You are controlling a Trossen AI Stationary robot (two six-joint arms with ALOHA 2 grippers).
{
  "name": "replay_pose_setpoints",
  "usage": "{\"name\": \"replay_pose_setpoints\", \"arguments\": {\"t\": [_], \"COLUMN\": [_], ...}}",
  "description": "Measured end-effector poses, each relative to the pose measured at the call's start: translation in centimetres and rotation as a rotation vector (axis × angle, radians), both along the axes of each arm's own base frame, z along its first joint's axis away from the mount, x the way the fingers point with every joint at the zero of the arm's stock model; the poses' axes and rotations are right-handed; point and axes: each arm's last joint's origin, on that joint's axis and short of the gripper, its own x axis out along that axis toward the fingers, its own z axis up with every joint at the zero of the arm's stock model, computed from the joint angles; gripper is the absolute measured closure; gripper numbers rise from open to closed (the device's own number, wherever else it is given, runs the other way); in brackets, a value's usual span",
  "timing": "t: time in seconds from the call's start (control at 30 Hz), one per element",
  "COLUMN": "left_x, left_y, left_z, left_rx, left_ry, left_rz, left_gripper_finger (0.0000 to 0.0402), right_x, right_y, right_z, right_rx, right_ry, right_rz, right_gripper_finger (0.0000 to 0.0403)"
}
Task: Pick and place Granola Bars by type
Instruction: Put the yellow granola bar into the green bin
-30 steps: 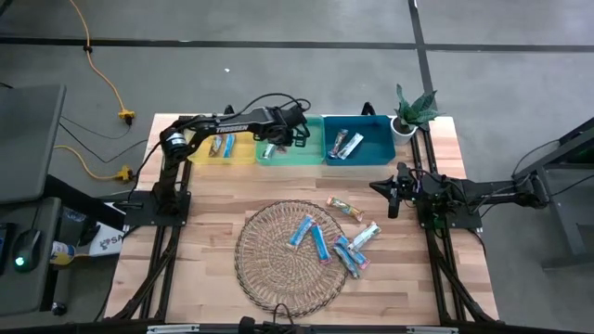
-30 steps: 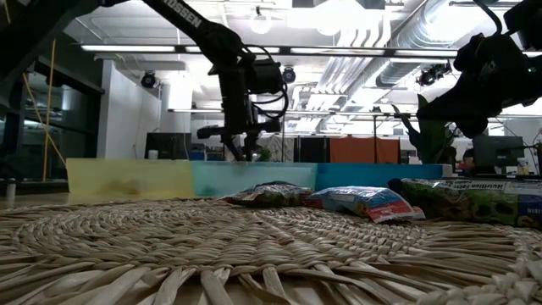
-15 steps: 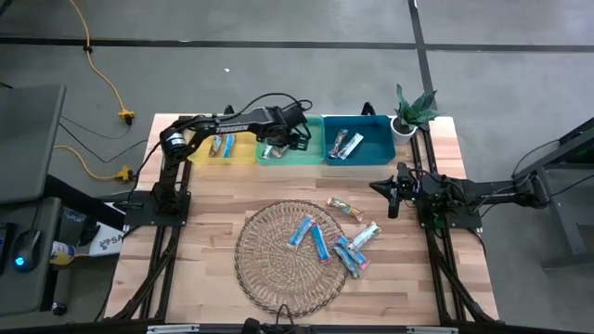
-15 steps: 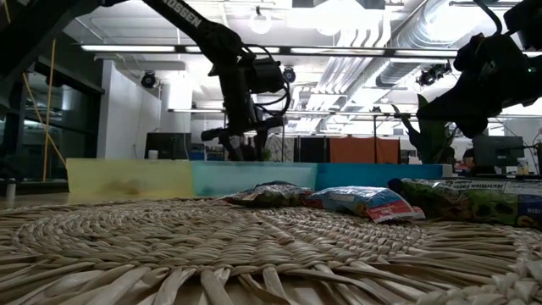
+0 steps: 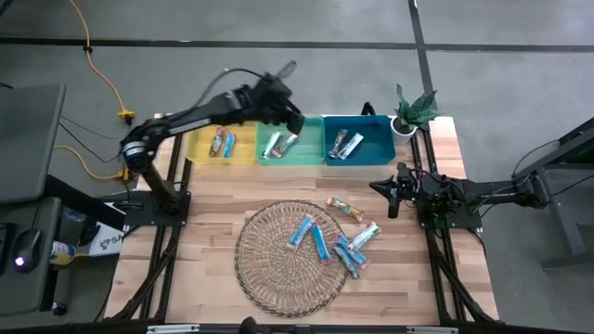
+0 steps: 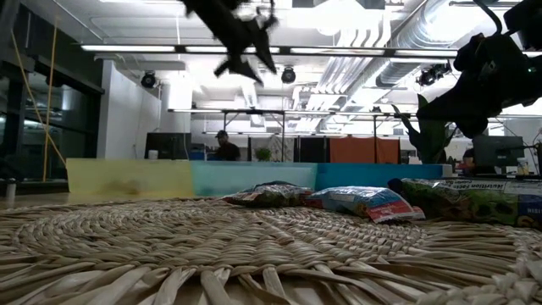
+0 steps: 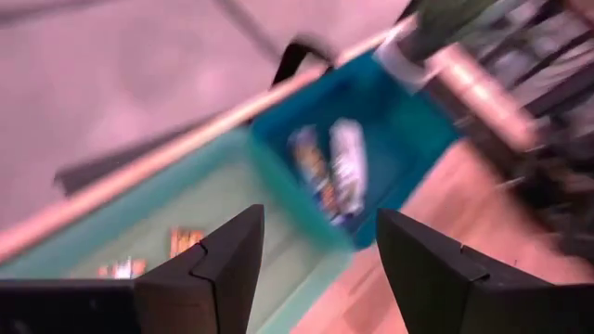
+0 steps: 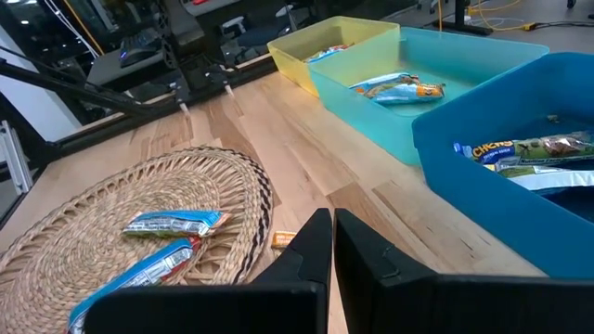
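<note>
Granola Bars (image 5: 327, 242) in bright blue, silver-teal and orange-brown wrappers lie flat on and just beside the woven mat (image 5: 290, 255); beyond the mat, others rest in yellow, teal (image 5: 288, 146) and blue bins. Left gripper (image 5: 290, 119) hangs above the teal bin, fingers apart, empty. Right gripper (image 5: 393, 192) waits beside the mat, fingers together.

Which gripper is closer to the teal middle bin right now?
Left. The left gripper hangs open above the back edge of the teal bin, empty. The right gripper is shut and parked off to the bin's right, over the bare wood in front of the blue bin.
</note>
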Motion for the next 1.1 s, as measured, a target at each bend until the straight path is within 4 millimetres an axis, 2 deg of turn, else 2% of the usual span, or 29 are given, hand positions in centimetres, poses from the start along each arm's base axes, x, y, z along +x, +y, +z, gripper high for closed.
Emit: {"name": "replay_pose_setpoints", "arguments": {"t": [0.2, 0.3, 0.4, 0.57, 0.7, 0.87, 1.1], "left_x": [-4.1, -5.6, -6.5, -7.4, -7.4, -7.2, -7.4], "left_y": [-3.9, -6.4, -9.0, -13.0, -15.3, -17.7, -21.2], "left_z": [6.2, 8.2, 9.3, 10.5, 10.7, 10.6, 10.5], "left_rx": [0.143, 0.202, 0.249, 0.344, 0.351, 0.312, 0.241], "left_ry": [-0.154, -0.204, -0.215, -0.244, -0.271, -0.277, -0.303], "left_rz": [-0.164, -0.258, -0.356, -0.535, -0.604, -0.572, -0.382], "left_gripper_finger": [0.0197, 0.0197, 0.0197, 0.0197, 0.0197, 0.0197, 0.0197], "right_x": [0.0, 0.0, 0.0, 0.0, 0.0, 0.0, 0.0], "right_y": [0.0, 0.0, 0.0, 0.0, 0.0, 0.0, 0.0], "right_z": [0.0, 0.0, 0.0, 0.0, 0.0, 0.0, 0.0], "right_rx": [0.0, 0.0, 0.0, 0.0, 0.0, 0.0, 0.0], "right_ry": [0.0, 0.0, 0.0, 0.0, 0.0, 0.0, 0.0], "right_rz": [0.0, 0.0, 0.0, 0.0, 0.0, 0.0, 0.0], "right_gripper_finger": [0.0402, 0.0402, 0.0402, 0.0402, 0.0402, 0.0402, 0.0402]}}
